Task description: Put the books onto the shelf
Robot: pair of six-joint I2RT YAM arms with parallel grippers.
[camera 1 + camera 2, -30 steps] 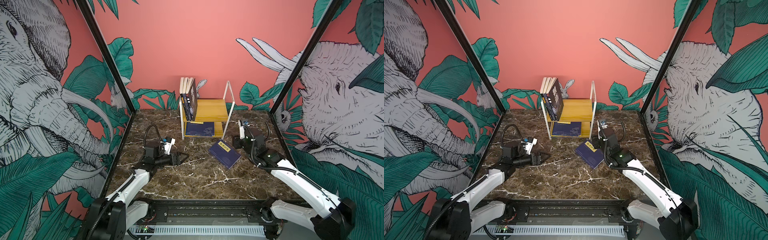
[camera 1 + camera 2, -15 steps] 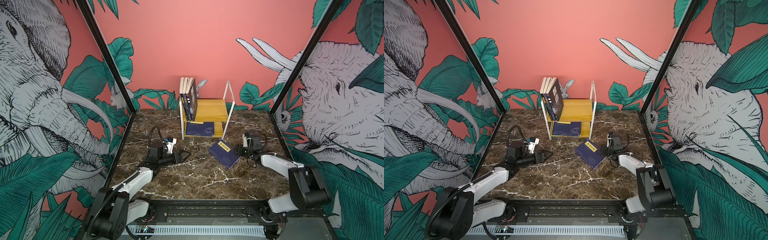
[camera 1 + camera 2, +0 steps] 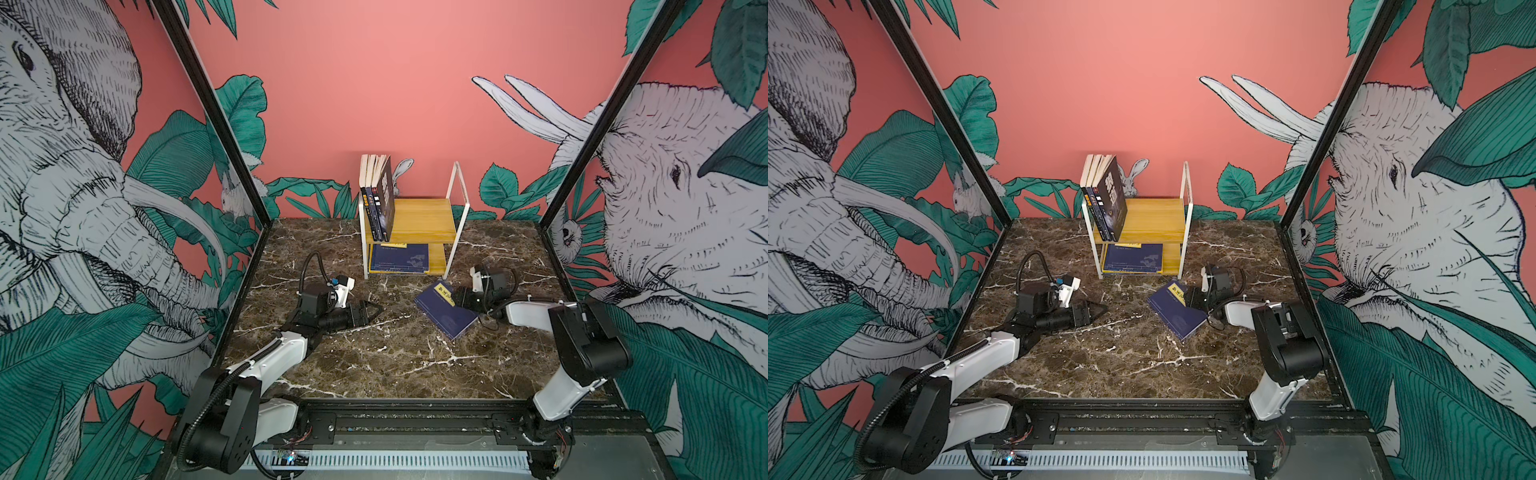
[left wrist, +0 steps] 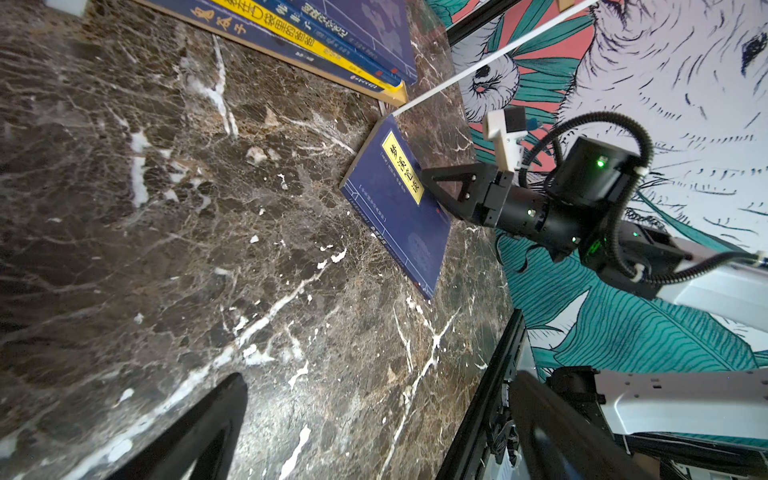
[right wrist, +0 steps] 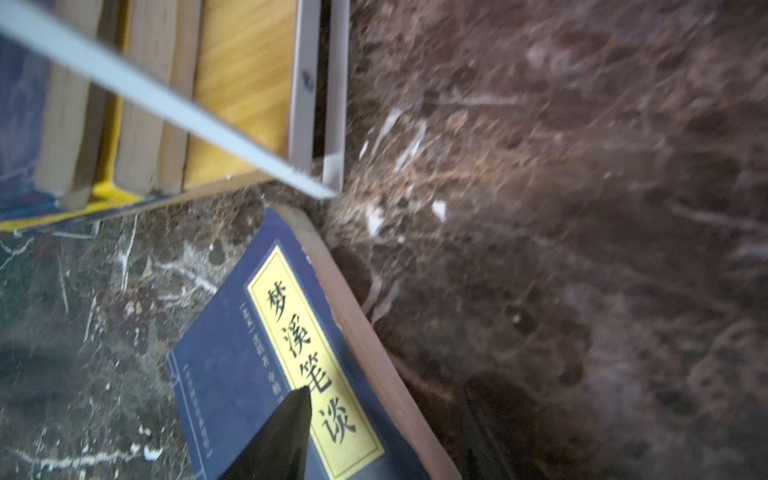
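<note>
Off right, we are straddling the navy book (image 3: 440,318) at its long page-edge.
Right gripper (image 3: 456,297) nearest; whether pinching, we cannot tell.

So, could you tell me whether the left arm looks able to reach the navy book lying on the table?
Probably yes: only bare marble table lies between the open left gripper and the navy book, though the right gripper sits at its far edge.
</note>
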